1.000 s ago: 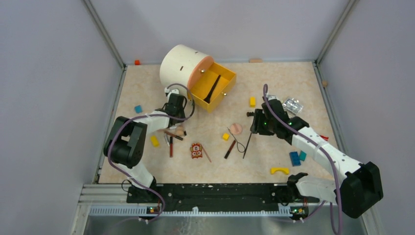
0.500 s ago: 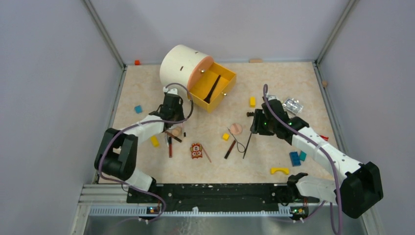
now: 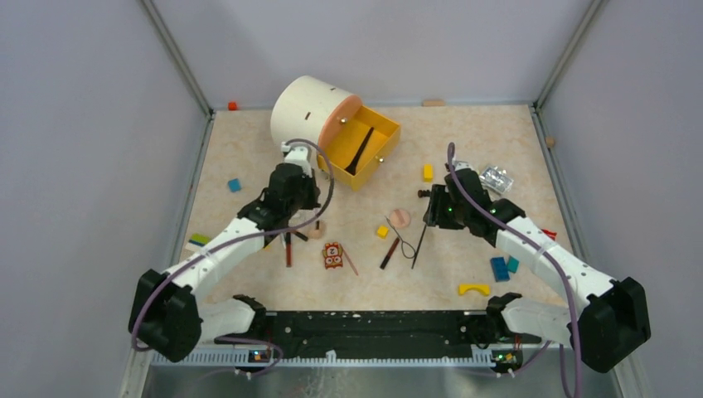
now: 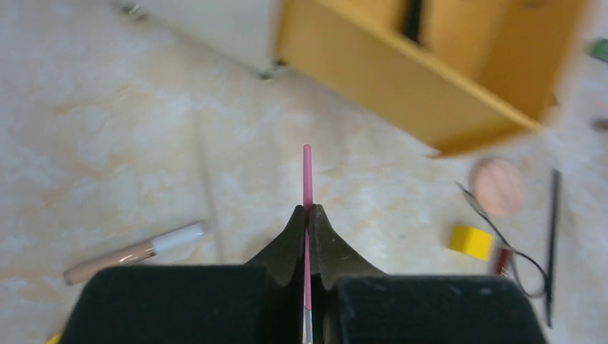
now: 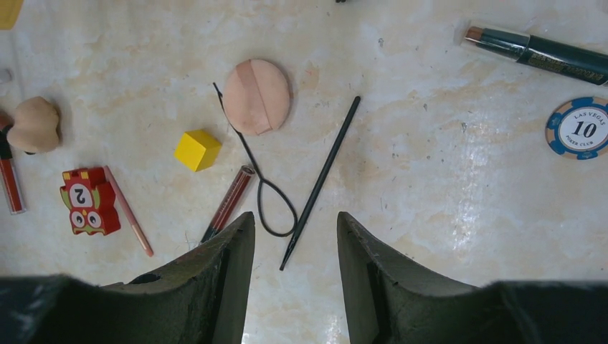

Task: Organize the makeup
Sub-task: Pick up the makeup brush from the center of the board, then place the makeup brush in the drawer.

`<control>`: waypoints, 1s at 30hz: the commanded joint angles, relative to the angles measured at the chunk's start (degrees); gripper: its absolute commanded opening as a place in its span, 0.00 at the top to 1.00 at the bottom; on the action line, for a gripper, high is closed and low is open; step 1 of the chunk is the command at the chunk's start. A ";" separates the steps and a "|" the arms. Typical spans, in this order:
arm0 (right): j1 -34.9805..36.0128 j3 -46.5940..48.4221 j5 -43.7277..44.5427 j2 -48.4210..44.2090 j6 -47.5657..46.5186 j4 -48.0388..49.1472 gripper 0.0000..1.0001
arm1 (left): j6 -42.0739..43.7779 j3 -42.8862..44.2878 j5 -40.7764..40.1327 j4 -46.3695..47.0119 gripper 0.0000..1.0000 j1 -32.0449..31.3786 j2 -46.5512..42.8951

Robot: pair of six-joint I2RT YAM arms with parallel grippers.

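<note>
My left gripper [image 4: 307, 209] is shut on a thin pink stick [image 4: 307, 179] that points at the open yellow drawer [image 4: 430, 93]; it hovers above the floor left of the drawer [image 3: 365, 149]. My right gripper [image 5: 295, 218] is open and empty above a black stick [image 5: 320, 181], a black wire-loop tool [image 5: 269, 201] and a red-brown pencil [image 5: 228, 203]. A round peach puff [image 5: 257, 97] lies just beyond them. A thin pink pencil [image 5: 127, 210] and a peach sponge [image 5: 32, 124] lie to the left. A white-capped beige pencil [image 4: 136, 251] lies below my left gripper.
A white cylinder [image 3: 307, 108] holds the drawer, with one black stick [image 3: 361, 151] inside. A yellow block [image 5: 196, 149], an orange-red toy figure [image 5: 86, 201], a poker chip [image 5: 581, 127], a dark tube [image 5: 538, 54] and blue blocks [image 3: 500, 268] are scattered about.
My left arm has stretched out, its elbow swinging down and left, while its gripper stays left of the drawer. The right arm has not moved.
</note>
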 commanded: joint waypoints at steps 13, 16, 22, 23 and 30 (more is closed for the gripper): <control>-0.33 -0.61 1.05 -5.45 0.41 -0.42 0.54 | 24.56 34.21 -6.64 8.41 1.00 -14.41 16.15; -0.35 -0.51 1.17 -6.05 0.39 -0.90 0.54 | 26.91 42.54 -5.33 7.74 1.00 -14.40 23.32; -0.40 -0.94 1.72 -7.49 0.39 -1.74 0.54 | 30.68 50.35 -8.14 4.97 1.00 -14.25 32.26; -0.36 -1.07 1.72 -7.75 0.40 -1.70 0.54 | 30.87 50.67 -9.06 4.73 1.00 -14.11 32.98; -0.32 -1.30 1.63 -7.76 0.39 -1.35 0.54 | 27.25 48.96 -11.33 2.24 0.88 -13.23 34.31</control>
